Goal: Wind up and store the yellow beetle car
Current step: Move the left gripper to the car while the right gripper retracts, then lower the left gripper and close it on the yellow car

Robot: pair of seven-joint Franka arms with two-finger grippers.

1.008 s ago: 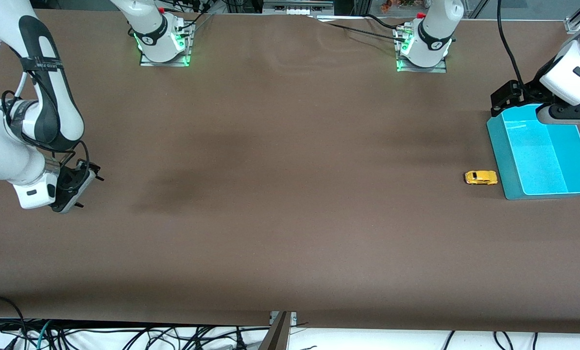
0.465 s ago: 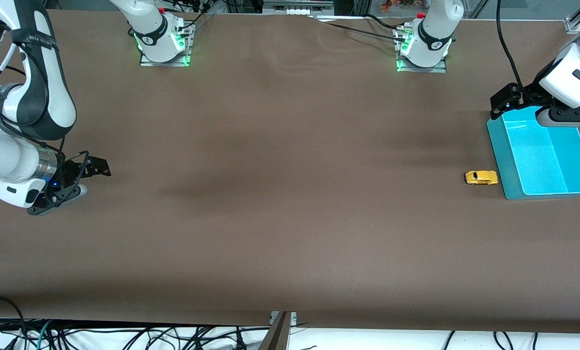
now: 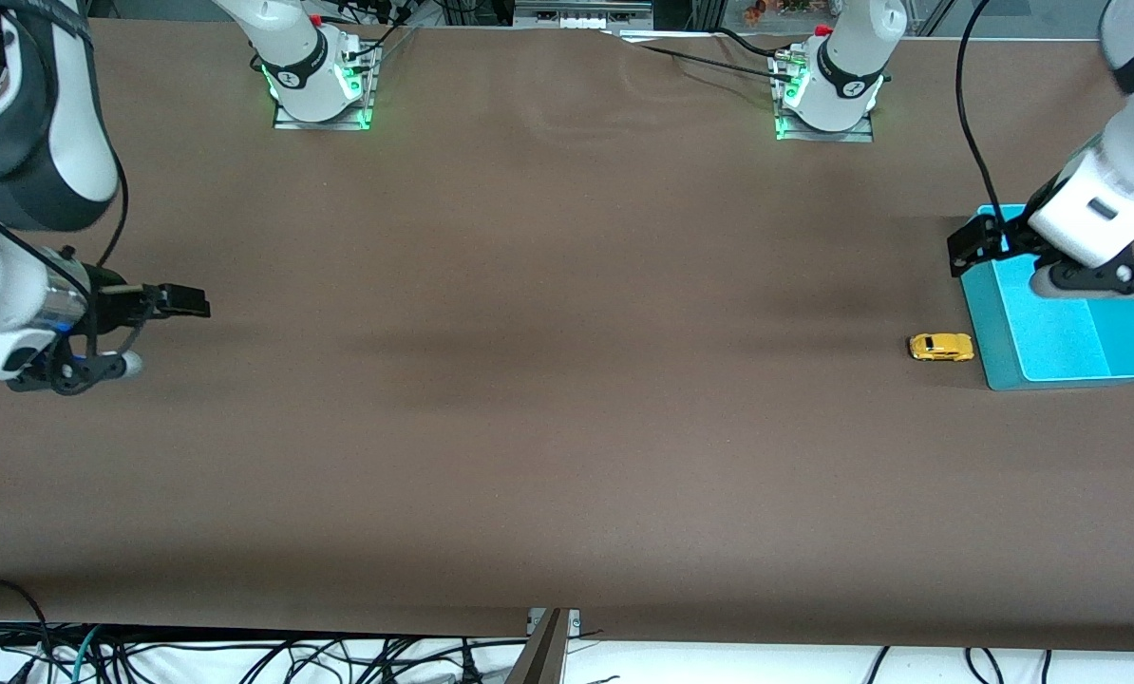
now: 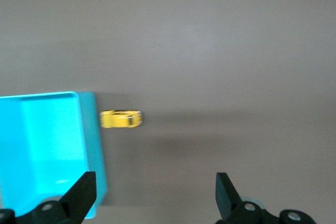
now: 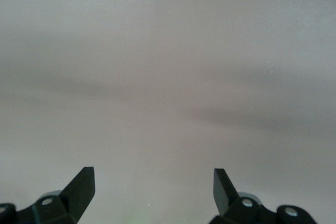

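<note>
**Car still on bench, neither tool on it**

Right tool (image 3: 182, 302): hangs over bare bench (image 3: 548, 399) at the right arm's end, fingers spread wide, nothing between them. Well apart from everything. This arm is moving up.

Yellow beetle car (image 3: 941, 347): sits on the bench on its wheels, just beside the cyan bin (image 3: 994, 361) wall, at the left arm's end. Can't tell if it touches the wall.

Left tool (image 3: 971, 245): up over the bin edge farthest from the front camera, fingers wide, empty. Wrist view shows car (image 4: 121, 119) and bin (image 4: 89, 145) below it.

Risks, my read:
- Car is tiny and glossy, so an off-centre pinch likely squirts it out.
- Bin wall is right next to it, so a finger may clip the wall or shove the bin.
- Winding needs wheel drag on the bench; too light a press and it just slides.
</note>
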